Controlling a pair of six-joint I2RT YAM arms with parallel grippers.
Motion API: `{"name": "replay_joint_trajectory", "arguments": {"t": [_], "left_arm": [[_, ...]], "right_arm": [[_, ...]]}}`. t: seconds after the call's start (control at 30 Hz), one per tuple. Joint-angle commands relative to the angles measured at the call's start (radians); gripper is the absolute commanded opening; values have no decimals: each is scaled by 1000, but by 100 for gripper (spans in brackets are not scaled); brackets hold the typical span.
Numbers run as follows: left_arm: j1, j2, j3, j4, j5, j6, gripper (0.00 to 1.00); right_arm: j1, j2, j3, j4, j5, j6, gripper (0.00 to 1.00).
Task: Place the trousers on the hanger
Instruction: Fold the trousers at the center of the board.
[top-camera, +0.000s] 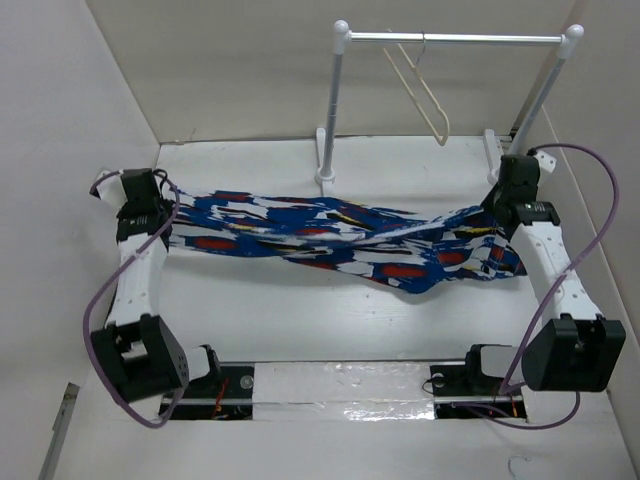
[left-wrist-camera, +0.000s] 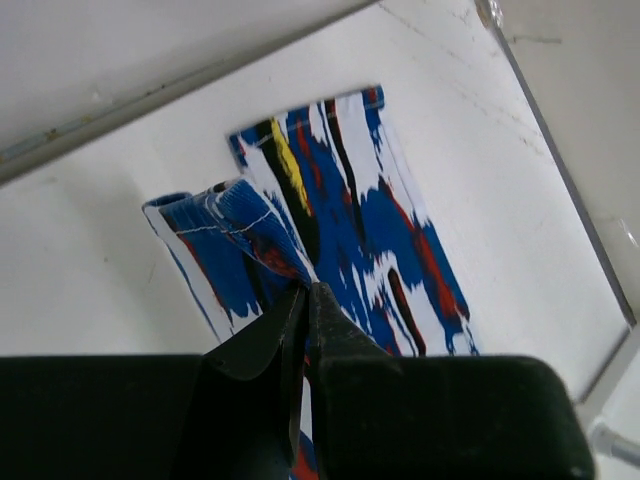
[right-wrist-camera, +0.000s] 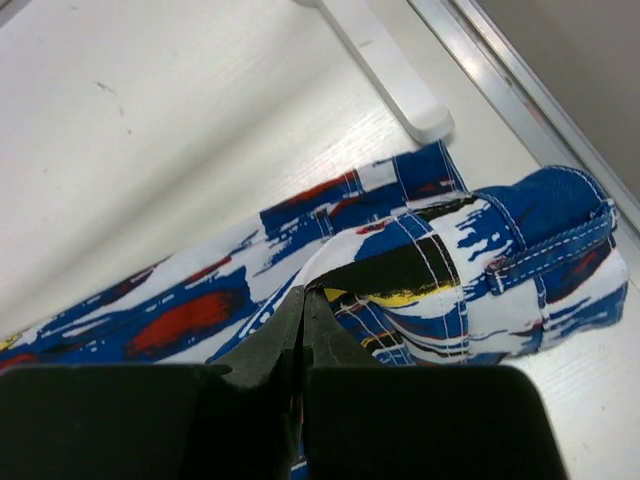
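The blue patterned trousers (top-camera: 340, 238) hang stretched between my two arms above the table, sagging in the middle. My left gripper (top-camera: 165, 212) is shut on the left end of the cloth; in the left wrist view its fingertips (left-wrist-camera: 307, 292) pinch a fold of the trousers (left-wrist-camera: 340, 200). My right gripper (top-camera: 497, 208) is shut on the waistband end; the right wrist view shows it (right-wrist-camera: 303, 295) pinching the trousers (right-wrist-camera: 440, 260) near a belt loop. The cream hanger (top-camera: 422, 92) hangs from the rail at the back, apart from the cloth.
A white-posted garment rail (top-camera: 455, 38) stands at the back of the table, its left post (top-camera: 333, 110) just behind the trousers and its right post (top-camera: 545, 90) beside my right arm. One rail foot (right-wrist-camera: 385, 65) lies near the waistband. Walls close in on both sides.
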Motion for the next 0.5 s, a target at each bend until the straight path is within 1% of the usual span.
{"name": "replay_joint_trajectory", "arguments": {"t": [0.0, 0.27, 0.37, 0.4, 0.47], "left_arm": [[-5, 110, 95, 48, -111, 25, 0], [-14, 344, 208, 73, -140, 39, 0], [-23, 433, 282, 71, -143, 48, 0], [-23, 480, 337, 56, -155, 53, 0], [-43, 528, 394, 56, -175, 82, 0]], "right_arm": [[-17, 60, 99, 158, 31, -58, 0], [-72, 231, 151, 229, -42, -66, 0], [-81, 304, 197, 238, -62, -64, 0], [-81, 324, 211, 233, -64, -63, 0], [-81, 378, 249, 224, -64, -61, 0]]}}
